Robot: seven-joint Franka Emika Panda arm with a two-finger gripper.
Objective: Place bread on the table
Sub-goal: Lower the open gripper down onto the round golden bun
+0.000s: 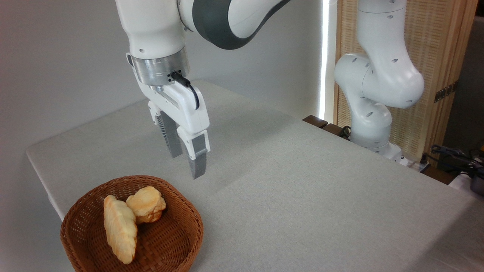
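I see my gripper (188,164) hanging empty at centre-left, fingers wide apart, above the table (302,181), while the bread (146,204) sits in the wicker basket (177,241) lower left, touching the paler loaf (120,228).

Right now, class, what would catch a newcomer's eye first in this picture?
The white arm's tool hangs empty over the grey table, upper left. Below it, at the table's near-left corner, a brown wicker basket holds the round golden bread beside a paler croissant-shaped loaf.
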